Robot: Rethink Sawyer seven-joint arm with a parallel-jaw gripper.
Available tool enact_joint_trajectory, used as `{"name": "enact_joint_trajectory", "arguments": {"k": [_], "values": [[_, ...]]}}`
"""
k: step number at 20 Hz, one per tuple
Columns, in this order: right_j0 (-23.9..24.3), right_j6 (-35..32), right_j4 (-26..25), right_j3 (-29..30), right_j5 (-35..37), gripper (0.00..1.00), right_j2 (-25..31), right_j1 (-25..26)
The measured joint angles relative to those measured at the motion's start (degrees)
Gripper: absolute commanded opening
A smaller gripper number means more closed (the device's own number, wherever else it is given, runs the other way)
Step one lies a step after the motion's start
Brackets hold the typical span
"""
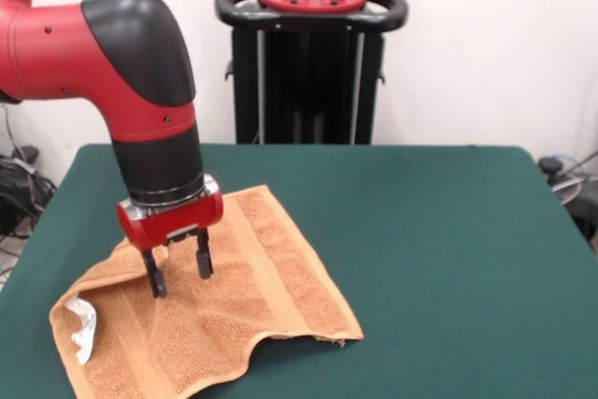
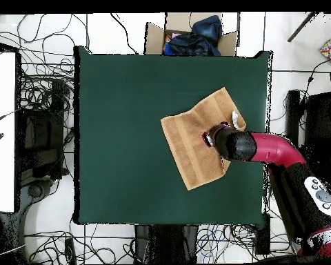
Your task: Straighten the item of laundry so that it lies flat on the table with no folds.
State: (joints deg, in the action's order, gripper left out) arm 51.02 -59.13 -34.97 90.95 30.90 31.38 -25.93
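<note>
Towel (image 1: pixel 234 296) lies wholly on table (image 1: pixel 448 231); hand (image 1: pixel 179 270) open above it.

Front cam: low, close, across the table (image 1: pixel 420 231). Overhead cam: straight down, farther. Both cover the tabletop.

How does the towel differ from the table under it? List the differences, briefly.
Colour: the towel is orange-tan, the table dark green. Size: the towel covers only a small part of the table. State: the table is flat, while the towel is rumpled, with a raised fold at the corner by its white tag. Pose: seen from overhead, the towel lies askew to the table's edges. Both are roughly rectangular.
</note>
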Motion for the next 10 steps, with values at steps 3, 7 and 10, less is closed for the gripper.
{"name": "enact_joint_trajectory", "arguments": {"k": [3, 7, 10], "values": [[0.0, 0.0, 0.0, 0.0, 0.0, 1.0, 0.0, -0.4], [0.0, 0.0, -0.1, 0.0, 0.0, 1.0, 0.0, -0.9], [0.0, 0.0, -0.1, 0.0, 0.0, 1.0, 0.0, -1.0]]}}
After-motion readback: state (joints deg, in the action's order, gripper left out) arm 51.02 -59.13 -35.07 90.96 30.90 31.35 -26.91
